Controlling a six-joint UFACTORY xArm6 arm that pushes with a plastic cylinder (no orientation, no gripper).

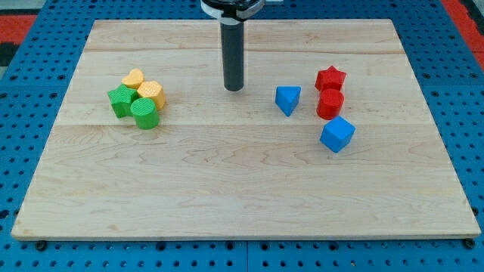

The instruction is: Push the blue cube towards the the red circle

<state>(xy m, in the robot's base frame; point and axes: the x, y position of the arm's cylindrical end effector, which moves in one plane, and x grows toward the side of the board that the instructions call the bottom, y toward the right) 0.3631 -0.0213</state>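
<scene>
The blue cube lies at the view's right on the wooden board. The red circle, a short cylinder, sits just above it and slightly left, almost touching. A red star sits directly above the red circle. A blue triangular block lies left of the red circle. My tip rests on the board near the top middle, left of the blue triangular block and well left and above the blue cube.
A cluster at the view's left holds a green star, a green cylinder, a yellow heart-like block and a yellow block. Blue pegboard surrounds the board.
</scene>
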